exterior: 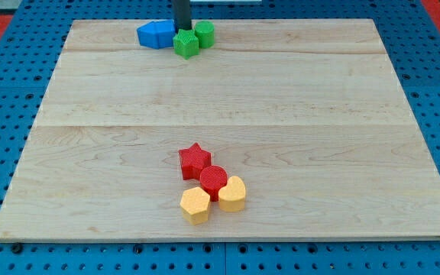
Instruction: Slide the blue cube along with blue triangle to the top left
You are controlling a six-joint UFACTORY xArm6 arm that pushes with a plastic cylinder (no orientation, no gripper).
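Note:
A blue cluster [156,34] lies near the view's top edge, left of centre; it reads as the blue cube and blue triangle pressed together, though their separate shapes are hard to make out. My tip [182,30] comes down just right of the blue cluster, behind a green block [186,43]. A second green block [204,33] sits just right of the tip. The tip is wedged among these blocks, close to the blue cluster's right end.
The wooden board [228,114] lies on a blue pegboard. Near the view's bottom centre are a red star [195,160], a red cylinder [214,181], a yellow hexagon [195,205] and a yellow block [232,194], all touching.

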